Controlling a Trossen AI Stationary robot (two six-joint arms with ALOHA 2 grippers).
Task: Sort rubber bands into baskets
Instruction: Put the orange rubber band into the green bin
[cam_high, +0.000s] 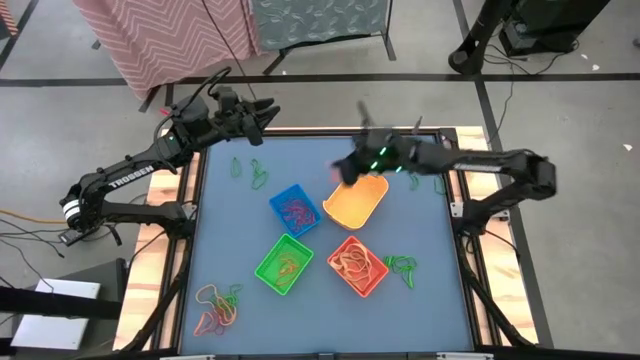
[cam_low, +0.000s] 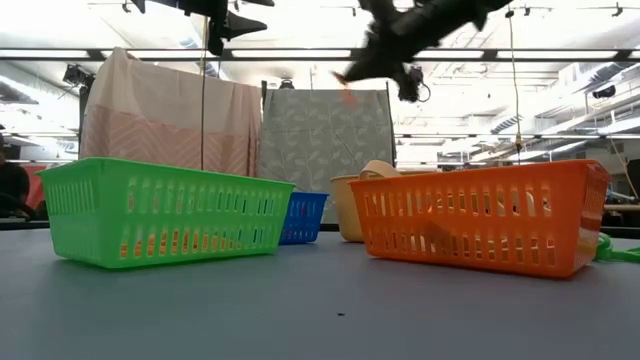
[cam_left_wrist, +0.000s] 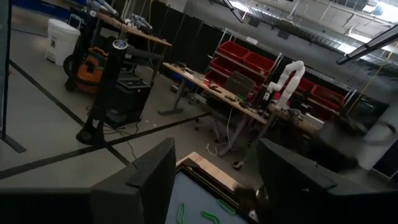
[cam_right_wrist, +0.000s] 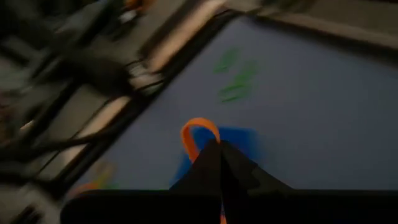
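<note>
The right gripper (cam_high: 345, 172) hangs in the air above the middle of the table (cam_high: 430, 230), close to the far end of the yellow basket (cam_high: 356, 203). Its fingers (cam_right_wrist: 217, 163) are pressed fully together, and an orange rubber band (cam_right_wrist: 198, 134) is pinched between their tips; the loop stands out in front of them. In the low view the same gripper (cam_low: 350, 78) is high above the baskets, with a small orange piece hanging under it.

The left gripper (cam_high: 262, 122) waits above the far left corner of the table. Its fingers (cam_left_wrist: 149, 180) are wide apart and hold nothing.

Four baskets stand close together in the middle of the table. The blue basket (cam_high: 294, 209) is beside the yellow one, and there are bands inside it. The green basket (cam_high: 284, 264) and the orange basket (cam_high: 357, 266) are nearer to the front edge, and both also have bands inside.

Loose bands lie on the table in four places: some green bands (cam_high: 250, 174) near the far left corner, some more near the far right corner, a small green heap (cam_high: 402, 266) just beside the orange basket toward the right edge, and a mixed heap (cam_high: 218, 306) of orange, yellow and green bands near the front left corner.
</note>
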